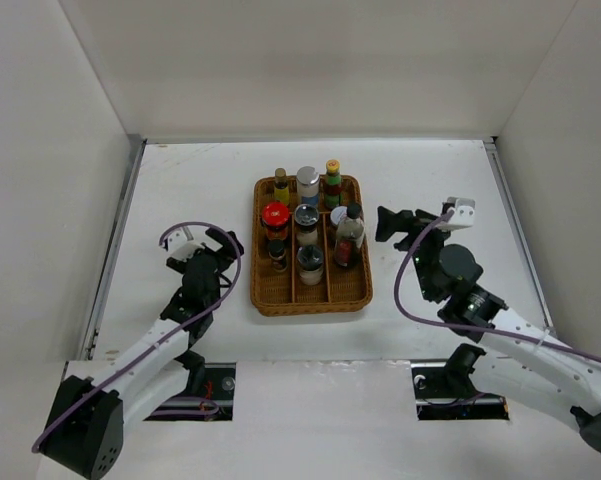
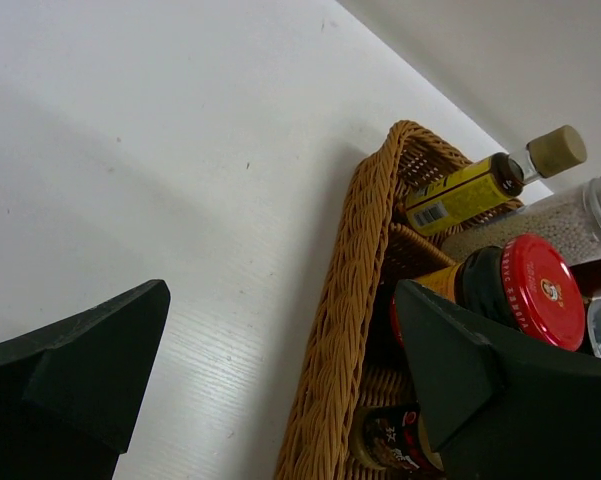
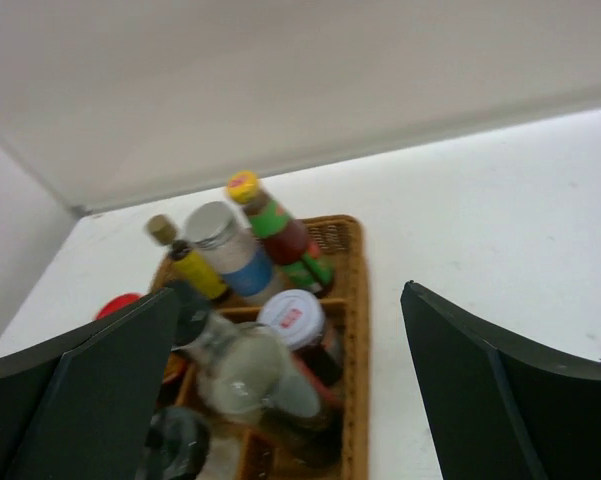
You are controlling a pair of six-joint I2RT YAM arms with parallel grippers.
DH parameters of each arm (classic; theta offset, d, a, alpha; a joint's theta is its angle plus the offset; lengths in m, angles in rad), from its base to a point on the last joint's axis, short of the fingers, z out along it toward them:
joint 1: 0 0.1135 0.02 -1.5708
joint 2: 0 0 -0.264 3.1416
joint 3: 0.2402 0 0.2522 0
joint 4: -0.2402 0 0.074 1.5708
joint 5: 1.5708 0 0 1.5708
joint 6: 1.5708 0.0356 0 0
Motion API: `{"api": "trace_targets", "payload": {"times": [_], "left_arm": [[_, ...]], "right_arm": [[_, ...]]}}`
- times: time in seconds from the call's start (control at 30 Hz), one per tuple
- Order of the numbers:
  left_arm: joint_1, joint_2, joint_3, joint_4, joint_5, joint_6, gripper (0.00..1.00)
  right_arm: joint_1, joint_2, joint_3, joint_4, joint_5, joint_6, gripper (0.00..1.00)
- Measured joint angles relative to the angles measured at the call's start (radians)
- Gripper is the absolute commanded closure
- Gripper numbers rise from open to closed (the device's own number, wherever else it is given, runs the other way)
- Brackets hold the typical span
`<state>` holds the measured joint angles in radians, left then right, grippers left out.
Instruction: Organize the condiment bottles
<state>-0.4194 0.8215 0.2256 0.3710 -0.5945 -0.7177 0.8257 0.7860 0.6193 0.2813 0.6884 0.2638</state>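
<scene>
- the bottles [image 1: 308,225] all stand upright in the tray [image 1: 311,303], which lies mid-table between the two arms and has three lengthwise compartments.
- back row: a small yellow bottle [image 1: 281,185] with a tan cap, a silver-cap jar [image 1: 308,182], and a yellow-cap bottle [image 1: 332,178] with a green label.
- a red-cap jar [image 1: 274,215] stands in the left compartment, and the tall bottle [image 1: 349,238] of dark sauce in the right one.
- the left gripper [image 1: 227,242] hangs just left of the tray, apart from it, fingers spread with nothing between them. in its wrist view bare table fills most of the gap, with the tray's wicker rim at its right side, and one finger hides part of the red-cap jar.
- the right gripper [image 1: 383,225] hangs just right of the tray near the tall bottle, not touching it, fingers wide apart and empty.
- a purple cable [image 1: 200,223] loops over each wrist.
- the table [image 1: 200,180] is white with faint specks, and plain white walls [image 1: 310,60] close it in on three sides.
- the yellow bottle's label shows a barcode. the red cap bears a small emblem, and a small dark bottle low in the left wrist view has light lettering, both too blurred to read.
</scene>
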Motion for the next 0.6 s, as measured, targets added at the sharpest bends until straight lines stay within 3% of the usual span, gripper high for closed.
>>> {"api": "trace_targets", "payload": {"times": [0.3,0.6], "left_arm": [[0.000,0.098,0.106,-0.090,-0.004,-0.039,0.00],[0.005,0.130,0.158,-0.125,-0.025,-0.039,0.00]], "right_arm": [[-0.211,0.055,-0.145,0.019,-0.002,0.166,0.00],[-0.245,0.150,-0.145,0.020,-0.085,0.250,0.00]]}}
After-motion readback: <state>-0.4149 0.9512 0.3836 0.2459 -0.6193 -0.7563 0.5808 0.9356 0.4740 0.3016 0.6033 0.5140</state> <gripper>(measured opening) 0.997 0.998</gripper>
